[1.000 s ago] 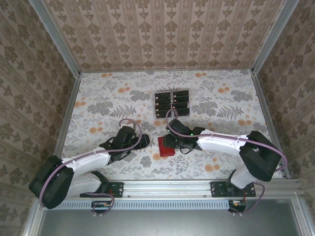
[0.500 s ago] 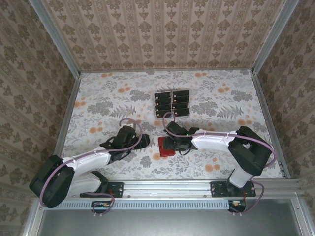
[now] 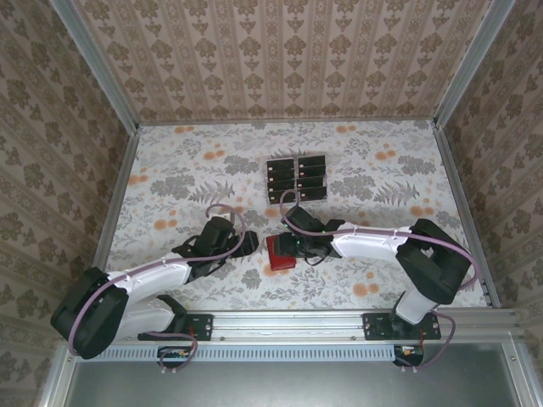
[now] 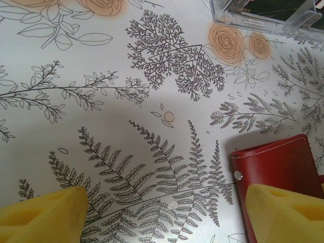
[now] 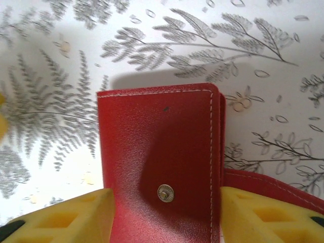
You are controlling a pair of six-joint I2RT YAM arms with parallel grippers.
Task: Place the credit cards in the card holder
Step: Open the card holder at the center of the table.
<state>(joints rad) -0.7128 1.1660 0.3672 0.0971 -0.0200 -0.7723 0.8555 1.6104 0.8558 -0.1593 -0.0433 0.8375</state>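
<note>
The red card holder (image 3: 280,252) lies closed on the floral table between the two arms, its snap stud facing up (image 5: 165,192). My right gripper (image 5: 164,215) is shut on the card holder (image 5: 159,152), one yellow pad pressed against each long edge. My left gripper (image 3: 251,246) stands open just left of it, nothing between its fingers (image 4: 167,212); the card holder's corner (image 4: 278,167) sits by the right fingertip (image 4: 283,212). The black credit cards (image 3: 296,179) stand in a clear slotted rack farther back.
The clear plastic rack (image 4: 263,15) is beyond the card holder, near the table's middle. Patterned walls and metal rails (image 3: 119,195) close the table on three sides. Open floral tabletop (image 3: 170,170) lies to the left and right of the rack.
The right gripper has slid the card holder a little to the left, toward the left gripper. The left arm has stayed still.
</note>
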